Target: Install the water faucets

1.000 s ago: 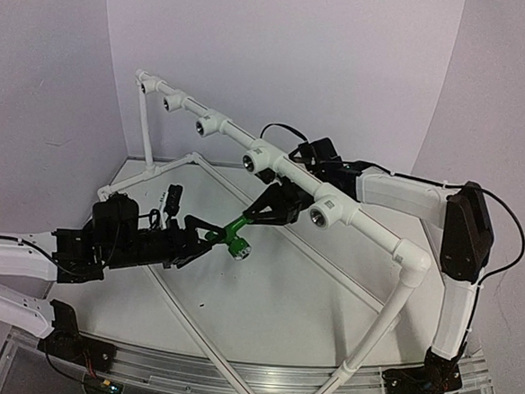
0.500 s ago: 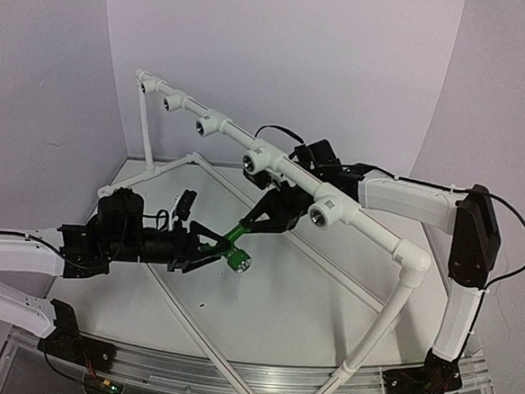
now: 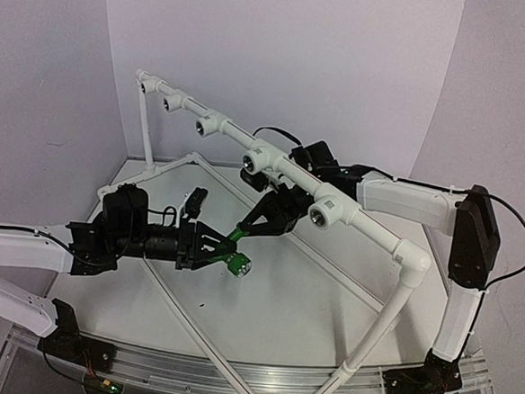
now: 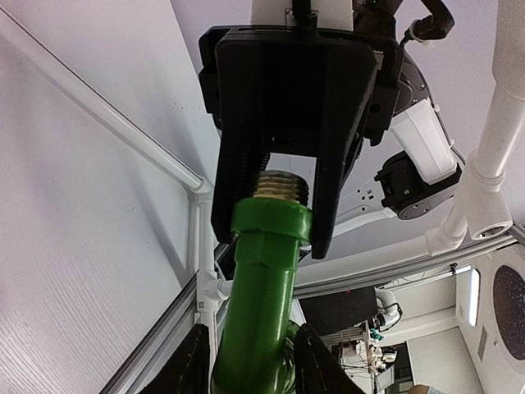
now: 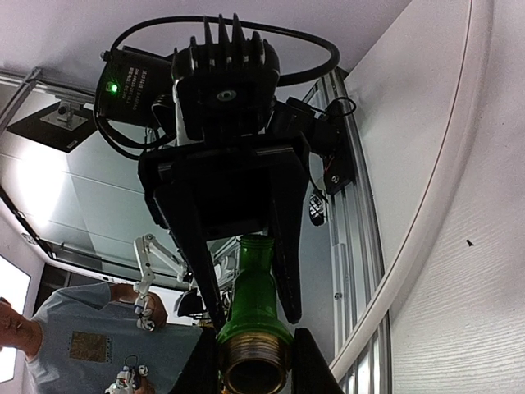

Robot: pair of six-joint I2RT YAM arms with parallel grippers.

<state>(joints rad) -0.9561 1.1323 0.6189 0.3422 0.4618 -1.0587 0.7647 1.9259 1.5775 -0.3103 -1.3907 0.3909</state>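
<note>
L gripper (image 3: 221,246) clamped on tap (image 3: 236,256) stem; R gripper (image 3: 245,230) opposite, jaws straddling its ribbed end, can't tell if squeezing

- The place was a robotics lab, and the work sat in a test cell of plain white backdrop walls (image 3: 281,63) around a white table (image 3: 282,307).
- A left robot arm (image 3: 15,250) and a right robot arm (image 3: 402,200) were bolted to an aluminium rail (image 3: 232,371) along the bottom of the top view.
- A practice frame of white pipe (image 3: 373,227) stood on the table.
- At the lower left of the right wrist view, a person in a pale blue T-shirt (image 5: 57,345) was near another small white robot arm (image 5: 152,250).
- At the lower right of the left wrist view lay cluttered bench gear (image 4: 357,349).
</note>
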